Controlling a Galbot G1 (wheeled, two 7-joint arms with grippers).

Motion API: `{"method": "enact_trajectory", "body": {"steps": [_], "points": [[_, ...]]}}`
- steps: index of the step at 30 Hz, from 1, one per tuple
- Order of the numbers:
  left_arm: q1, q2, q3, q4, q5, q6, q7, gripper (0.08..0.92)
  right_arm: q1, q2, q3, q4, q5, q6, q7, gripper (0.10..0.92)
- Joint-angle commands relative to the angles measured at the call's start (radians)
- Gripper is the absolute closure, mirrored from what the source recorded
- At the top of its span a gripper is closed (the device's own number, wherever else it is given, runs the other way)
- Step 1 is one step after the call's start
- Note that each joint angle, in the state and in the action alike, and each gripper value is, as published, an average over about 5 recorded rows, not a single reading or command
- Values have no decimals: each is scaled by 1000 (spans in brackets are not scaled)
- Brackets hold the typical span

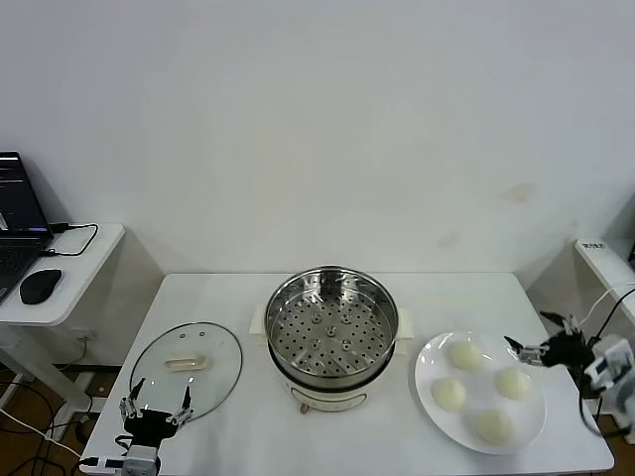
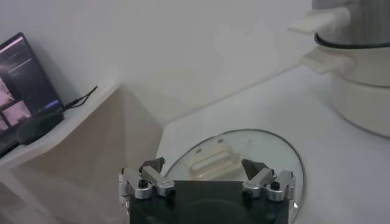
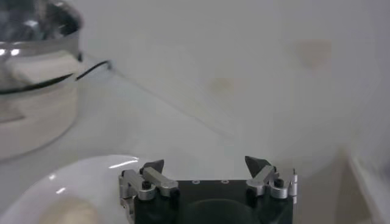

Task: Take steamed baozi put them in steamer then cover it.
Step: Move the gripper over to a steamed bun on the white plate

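Four baozi (image 1: 480,391) on the plate (image 1: 429,369); steamer (image 1: 330,335) uncovered.
Left gripper (image 1: 156,401) spread at the table's front-left edge by the lid (image 1: 187,364); right gripper (image 1: 533,340) spread at the right edge.

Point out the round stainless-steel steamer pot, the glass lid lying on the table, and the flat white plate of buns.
round stainless-steel steamer pot (image 1: 332,335): head view, on its perforated tray.
glass lid (image 1: 213,349): head view, on the clear glass beside its cream handle.
flat white plate (image 1: 431,359): head view, on the bare rim nearest the pot.

Plain white wall (image 1: 317,119) behind white table (image 1: 218,307).
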Motion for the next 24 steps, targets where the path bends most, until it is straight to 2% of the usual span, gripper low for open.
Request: {"method": "enact_trajectory", "body": {"steps": [1, 4, 8, 16, 24], "points": [[9, -2, 6, -10, 7, -5, -16, 177, 271, -266, -186, -146, -220, 109, -455, 203], [7, -6, 6, -14, 5, -7, -14, 177, 359, -304, -323, -168, -240, 182, -543, 203], [9, -14, 5, -24, 3, -10, -11, 177, 541, -284, -566, -202, -266, 276, -560, 203], [26, -24, -4, -40, 4, -12, -9, 177, 814, -131, -904, -318, -396, 336, -548, 203], [32, -32, -11, -22, 12, -14, -10, 177, 914, 19, -1048, -448, -511, 374, -510, 203]]}}
